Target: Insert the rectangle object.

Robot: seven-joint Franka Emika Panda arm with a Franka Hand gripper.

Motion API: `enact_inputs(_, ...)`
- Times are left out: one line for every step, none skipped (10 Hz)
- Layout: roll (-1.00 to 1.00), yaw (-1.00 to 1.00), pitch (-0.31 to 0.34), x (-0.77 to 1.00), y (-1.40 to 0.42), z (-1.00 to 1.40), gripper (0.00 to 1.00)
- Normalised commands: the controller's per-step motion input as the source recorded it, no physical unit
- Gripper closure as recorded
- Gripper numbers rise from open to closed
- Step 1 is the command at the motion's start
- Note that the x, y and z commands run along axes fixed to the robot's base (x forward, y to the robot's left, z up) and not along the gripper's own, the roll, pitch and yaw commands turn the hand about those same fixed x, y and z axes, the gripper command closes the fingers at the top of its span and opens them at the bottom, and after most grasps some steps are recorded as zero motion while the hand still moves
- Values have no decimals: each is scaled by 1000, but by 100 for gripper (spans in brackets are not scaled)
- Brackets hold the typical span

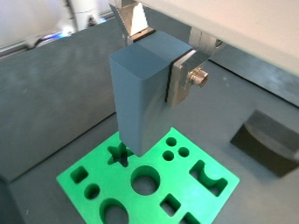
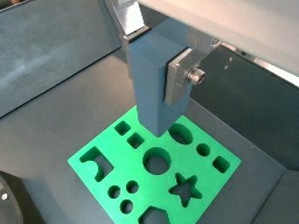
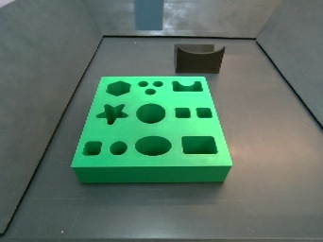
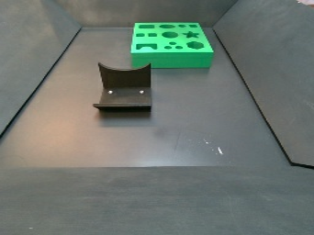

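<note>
Franka gripper [image 1: 162, 54] holds the rectangle object [image 1: 142, 92] upright above the green shape board [image 1: 149, 179], seen in both wrist views. Silver finger plates [image 1: 181, 77] are closed onto the upper part of the slate-blue block from opposite faces; a second plate [image 2: 183, 75] with a screw head shows on the block's side. Jaws are only as far apart as the block is wide. The block hangs long axis vertical, its lower end high above the board, not touching it.

In a side view the block's lower end [image 3: 149, 12] shows at 12 o'clock at the frame's top edge, high above the board; the gripper itself is cropped out there. The board lies flat approx. mid-floor, w/ hexagon, three small round holes and a notched cutout along the far row, star, circle and two small squares in the middle row, and ovals plus a rectangular slot [image 3: 199, 145] in the near row.

The dark grey block w/ curved notch [image 3: 198, 58] sits at approx. 1 o'clock from the board, apart from it. In a side view, the fixture [image 4: 123, 90] stands mid-floor, w/ the board [image 4: 173, 55] at approx. 1 o'clock from it, well apart. Gripper and block aren't in that view.
</note>
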Motion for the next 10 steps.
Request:
enact_inputs(180, -529, -43, 617, -240, -937, 100)
enact_inputs(131, -246, -54, 909, -226, -914, 100)
enact_inputs(0, -60, -59, 1000, -111, -800, 100)
enact_inputs(0, -11, -60, 1000, -69, -749, 100)
enact_inputs(0, -3, -51, 1000, -91, -743, 100)
enact_inputs(0, 0, -39, 1000, -120, -737, 100)
enact_inputs(96, -374, 0, 651, -371, -737, 100)
enact_inputs(31, -603, 0, 374, -377, -554, 100)
enact_inputs(0, -694, 9, 191, -369, -417, 100)
enact_inputs(0, -729, 0, 129, -374, -343, 100)
